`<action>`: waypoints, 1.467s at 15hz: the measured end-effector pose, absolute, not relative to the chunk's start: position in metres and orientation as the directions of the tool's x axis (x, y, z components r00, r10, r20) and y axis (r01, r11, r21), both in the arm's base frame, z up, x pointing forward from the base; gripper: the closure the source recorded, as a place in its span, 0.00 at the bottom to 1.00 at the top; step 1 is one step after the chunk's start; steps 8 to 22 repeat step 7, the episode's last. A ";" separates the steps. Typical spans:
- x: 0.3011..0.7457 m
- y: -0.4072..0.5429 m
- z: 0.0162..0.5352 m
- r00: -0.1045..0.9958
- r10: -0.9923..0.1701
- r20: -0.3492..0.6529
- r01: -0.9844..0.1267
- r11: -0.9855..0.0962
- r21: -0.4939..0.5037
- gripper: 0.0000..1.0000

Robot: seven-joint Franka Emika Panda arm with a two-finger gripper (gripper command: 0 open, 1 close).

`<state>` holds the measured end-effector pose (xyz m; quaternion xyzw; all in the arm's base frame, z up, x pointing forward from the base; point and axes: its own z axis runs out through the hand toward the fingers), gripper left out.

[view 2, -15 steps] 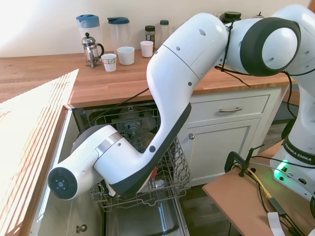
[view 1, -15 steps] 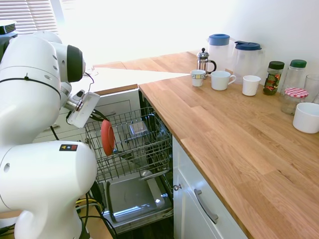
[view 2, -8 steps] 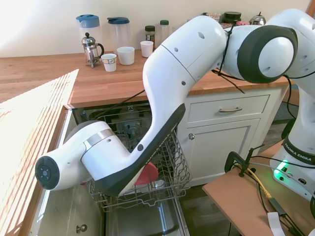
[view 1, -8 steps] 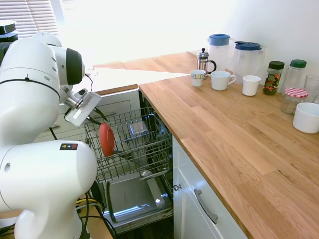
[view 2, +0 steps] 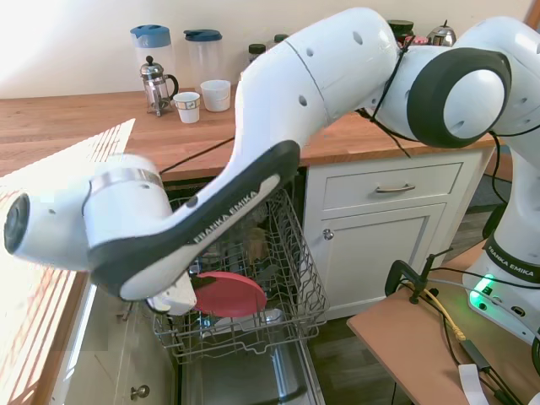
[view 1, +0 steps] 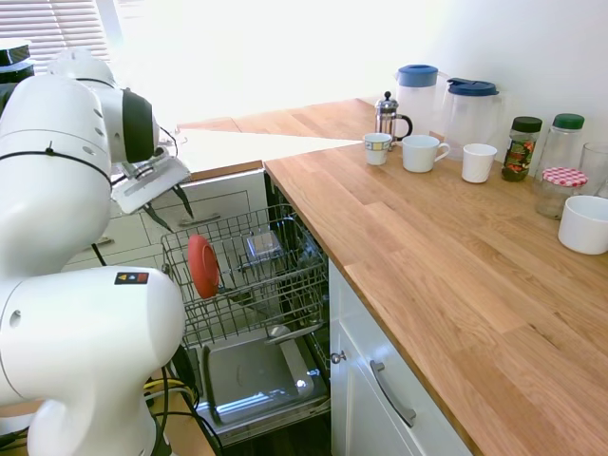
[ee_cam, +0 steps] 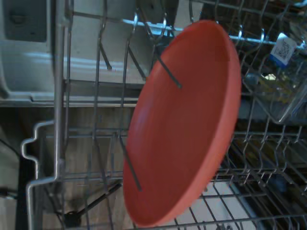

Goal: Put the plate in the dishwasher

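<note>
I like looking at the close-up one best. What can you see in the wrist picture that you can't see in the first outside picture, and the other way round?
Only the wrist view shows the plate's whole hollow face from close by, leaning among the rack's tines, with two thin tines crossing in front of it.

Only the first exterior view shows the open pincer above the plate, the wooden counter with mugs and jugs, and the dishwasher's open door.

Both show the red plate standing on edge in the wire rack, free of the pincer.
</note>
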<state>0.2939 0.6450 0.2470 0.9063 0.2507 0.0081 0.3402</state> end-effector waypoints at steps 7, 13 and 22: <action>0.385 0.602 0.378 0.942 0.323 -0.091 0.324 -0.801 0.504 0.00; 0.385 0.602 0.378 0.942 0.323 -0.091 0.324 -0.801 0.504 0.00; 0.385 0.602 0.378 0.942 0.323 -0.091 0.324 -0.801 0.504 0.00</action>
